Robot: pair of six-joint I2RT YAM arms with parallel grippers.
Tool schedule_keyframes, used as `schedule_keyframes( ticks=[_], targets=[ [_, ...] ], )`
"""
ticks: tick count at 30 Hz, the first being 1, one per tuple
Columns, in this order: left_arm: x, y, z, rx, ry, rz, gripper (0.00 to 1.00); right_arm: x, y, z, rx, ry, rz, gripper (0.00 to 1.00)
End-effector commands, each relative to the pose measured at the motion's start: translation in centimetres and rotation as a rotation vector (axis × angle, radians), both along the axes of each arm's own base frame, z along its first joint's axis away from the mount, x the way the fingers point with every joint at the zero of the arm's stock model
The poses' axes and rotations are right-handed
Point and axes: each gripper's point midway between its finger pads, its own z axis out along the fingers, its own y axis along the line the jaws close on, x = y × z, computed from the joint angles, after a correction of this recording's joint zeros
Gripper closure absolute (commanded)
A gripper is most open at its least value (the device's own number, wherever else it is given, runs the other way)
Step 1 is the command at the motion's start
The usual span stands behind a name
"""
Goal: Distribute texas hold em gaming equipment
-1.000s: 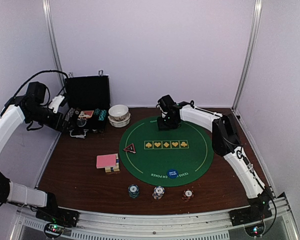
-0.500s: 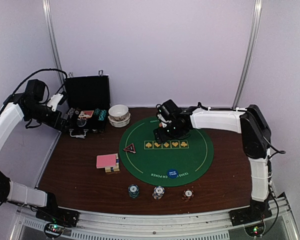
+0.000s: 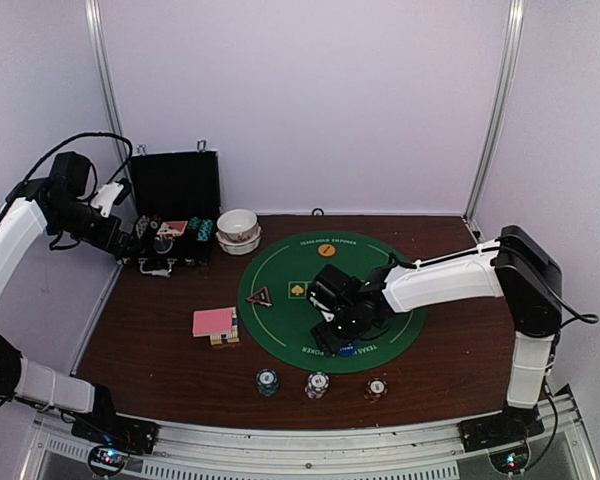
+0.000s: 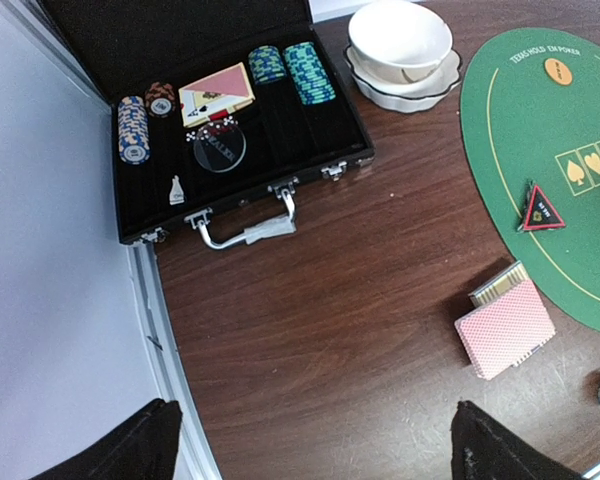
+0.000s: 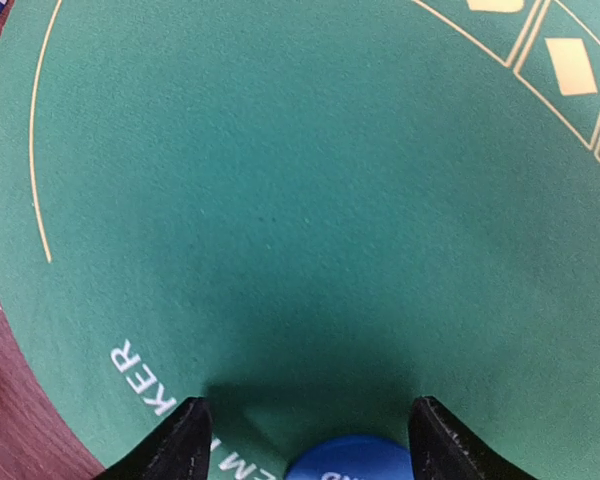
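The right gripper [image 5: 310,440] stands low over the large round green felt mat [image 5: 280,200]. Its two fingers are spread, and one round blue marker button [image 5: 355,465] lies between them, touching neither. One round orange button [image 3: 326,250] rests at the mat's far side and one red triangle marker [image 3: 259,296] at its left edge. One pink-backed card deck [image 3: 214,321] lies left of the mat. Three stacks stand in a row near the front: one teal chip stack [image 3: 267,381], one white chip stack [image 3: 317,385], one brown chip stack [image 3: 376,389]. The left gripper [image 4: 315,445], wide open and empty, hovers by the black case [image 4: 230,150].

matt felt mat [image 5: 280,200], glossy wood-grain table [image 4: 330,300]
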Motion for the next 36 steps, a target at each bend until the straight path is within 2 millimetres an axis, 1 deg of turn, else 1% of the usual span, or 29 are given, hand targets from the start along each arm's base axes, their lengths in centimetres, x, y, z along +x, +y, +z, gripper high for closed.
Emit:
schedule_keyframes(
  ticks=[1, 6, 14, 18, 24, 30, 33, 34, 36],
  targets=[
    [0.3, 0.6, 0.5, 0.025, -0.008, 0.006, 0.03, -0.4, -1.1, 1.2, -0.006, -0.031, -0.028, 0.32],
    [0.1, 0.4, 0.7, 0.02, -0.017, -0.006, 0.03, -0.8, -2.6, 0.4, -0.044, -0.032, -0.042, 0.39],
    [-0.2, -0.1, 0.9, -0.001, -0.024, -0.022, 0.02, -1.7, -4.4, -0.7, -0.082, -0.015, -0.057, 0.55],
    [-0.3, -0.2, 0.8, -0.005, -0.023, -0.03, 0.03, -1.7, -6.2, -0.7, -0.12, -0.027, -0.082, 0.58],
    [-0.5, -0.5, 0.8, -0.014, -0.022, -0.046, 0.02, -1.4, -9.4, -0.5, -0.181, -0.04, -0.118, 0.59],
    [-0.6, -0.7, 0.6, -0.022, -0.018, -0.054, 0.02, -1.3, -11.9, -0.4, -0.228, -0.047, -0.153, 0.59],
    [-0.7, -0.8, 0.5, -0.024, -0.015, -0.059, 0.02, -1.1, -12.6, -0.4, -0.23, -0.048, -0.171, 0.59],
    [-0.7, -0.8, 0.5, -0.023, -0.015, -0.061, 0.03, -1.1, -12.6, -0.2, -0.229, -0.052, -0.174, 0.57],
    [-0.7, -0.8, 0.5, -0.022, -0.016, -0.062, 0.02, -0.8, -12.6, 0.3, -0.227, -0.062, -0.179, 0.49]
  ],
)
